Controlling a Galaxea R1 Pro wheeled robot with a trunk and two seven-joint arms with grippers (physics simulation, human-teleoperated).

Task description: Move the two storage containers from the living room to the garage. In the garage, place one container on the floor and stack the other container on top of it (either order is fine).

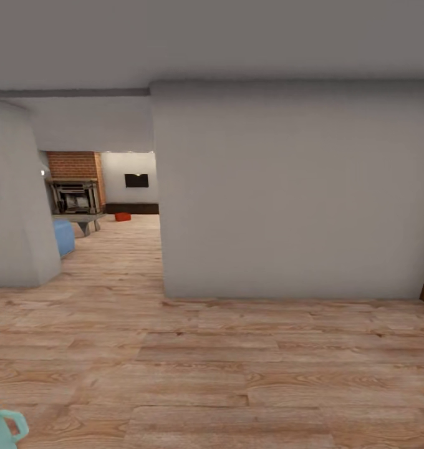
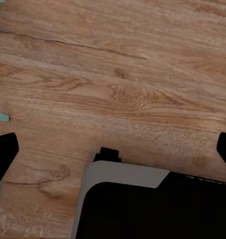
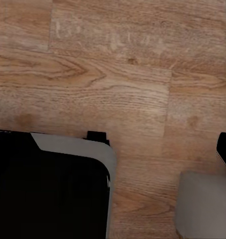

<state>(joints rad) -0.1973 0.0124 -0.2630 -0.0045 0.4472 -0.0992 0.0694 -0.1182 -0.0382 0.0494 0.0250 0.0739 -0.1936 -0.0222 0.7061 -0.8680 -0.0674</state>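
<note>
Ahead of me a wall (image 1: 287,187) blocks the middle and right of the head view, standing on the plank floor (image 1: 224,368) that runs under me. To its left a passage opens into the living room (image 1: 121,206). Far down it, a container (image 1: 123,216) sits on the floor, just before the bench (image 1: 132,208) along the back wall, with the TV (image 1: 136,180) above. The fireplace (image 1: 75,194) stands left of the container; a seat (image 1: 63,237) lies nearer, beside the left wall (image 1: 19,206). Both wrist views look down on planks.
</note>
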